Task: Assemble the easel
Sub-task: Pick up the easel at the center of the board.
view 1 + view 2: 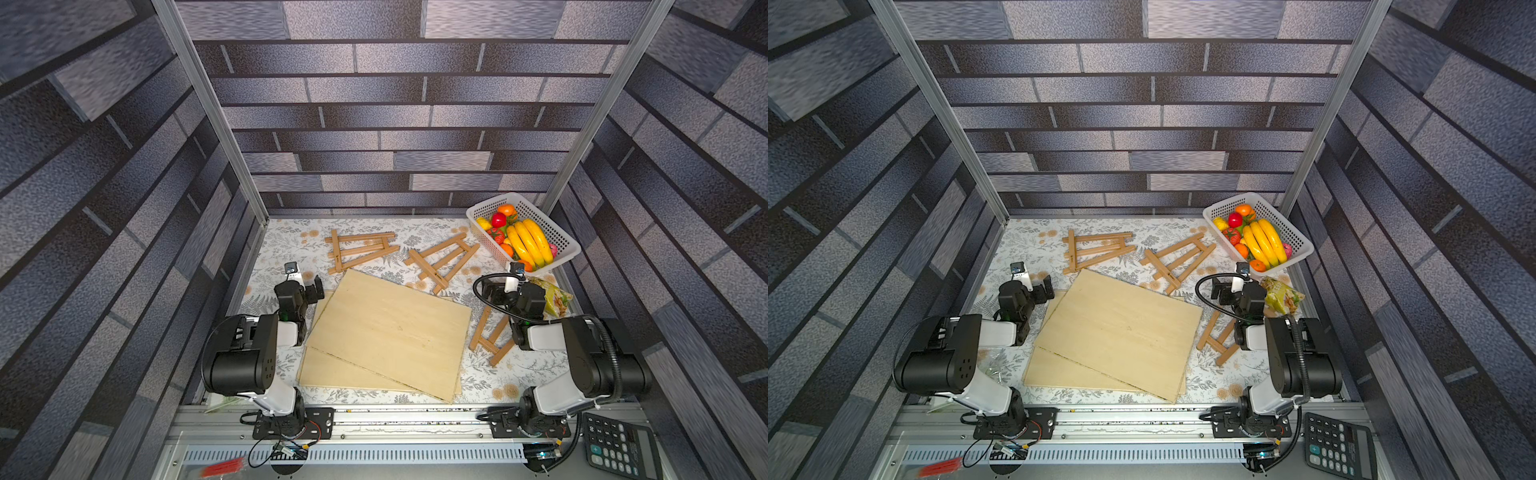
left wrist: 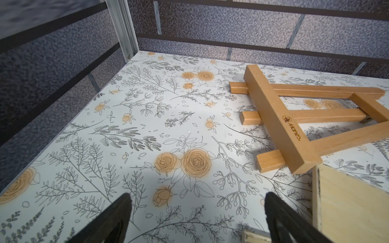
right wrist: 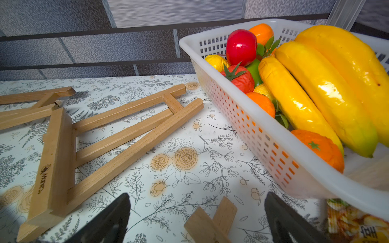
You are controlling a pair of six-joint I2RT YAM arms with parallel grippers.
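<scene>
Three folded wooden easels lie flat on the floral table. One easel [image 1: 361,249] [image 2: 280,117] is at the back, a second easel [image 1: 442,262] [image 3: 117,134] lies to its right, and a third easel [image 1: 490,336] rests beside the right arm. Two pale plywood boards [image 1: 390,328] are stacked askew in the middle. My left gripper [image 1: 311,286] [image 2: 197,196] hovers open over bare table left of the boards. My right gripper [image 1: 494,293] [image 3: 196,196] is open too, with the third easel's tip [image 3: 212,223] below it, untouched.
A white basket [image 1: 569,249] [image 3: 252,130] of plastic fruit stands at the back right corner. A snack bag [image 1: 555,297] lies just in front of it, by the right wrist. A calculator [image 1: 619,449] sits off the table at front right. Walls enclose three sides.
</scene>
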